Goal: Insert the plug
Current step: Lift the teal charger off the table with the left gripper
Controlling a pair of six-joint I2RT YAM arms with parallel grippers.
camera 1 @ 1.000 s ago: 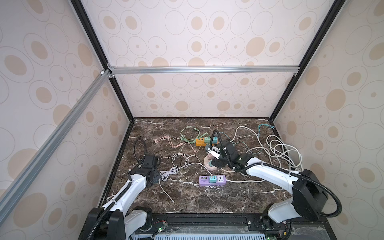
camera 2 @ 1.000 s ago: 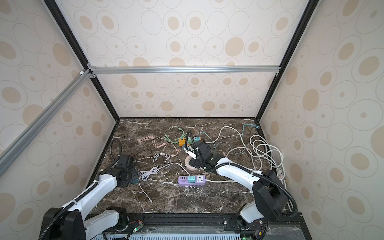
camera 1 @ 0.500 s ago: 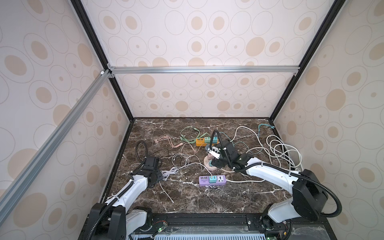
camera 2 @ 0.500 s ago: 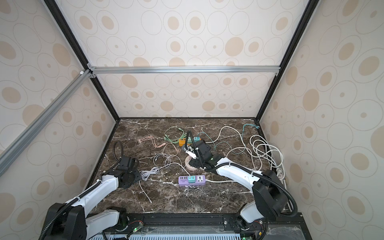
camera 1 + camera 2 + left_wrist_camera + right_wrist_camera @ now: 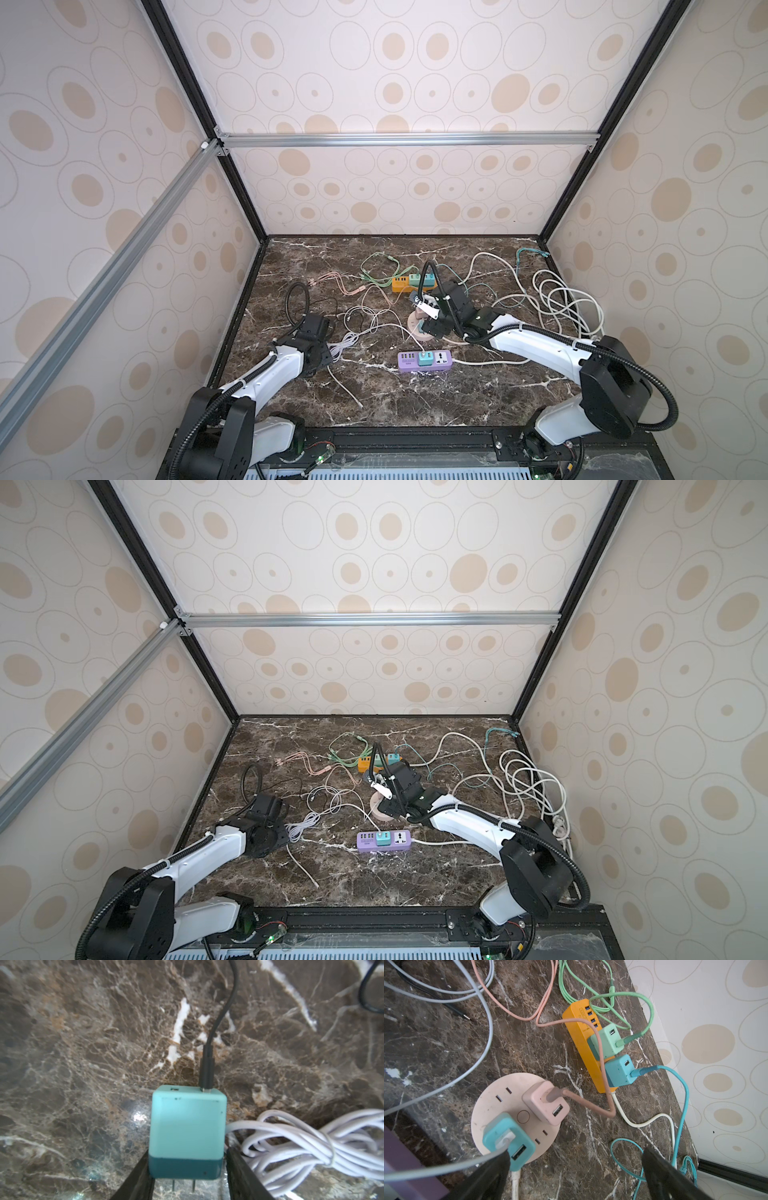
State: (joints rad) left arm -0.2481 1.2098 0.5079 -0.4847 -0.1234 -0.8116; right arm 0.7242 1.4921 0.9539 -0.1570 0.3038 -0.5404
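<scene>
Once the left gripper has clamped the teal plug left of the purple strip, carrying can start; the right gripper gapes empty.

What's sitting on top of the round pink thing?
Two cube chargers stand plugged into the round pink socket: a pink charger and a teal charger. Spare slots show beside them; the slots beneath the chargers are covered.

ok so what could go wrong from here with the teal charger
The left gripper is about to pinch only the dark prong end of the teal charger, so it might pivot or slip. Its plugged-in black cable could tug as it lifts. The white cable bundle lies right beside one finger and may snag.
</scene>
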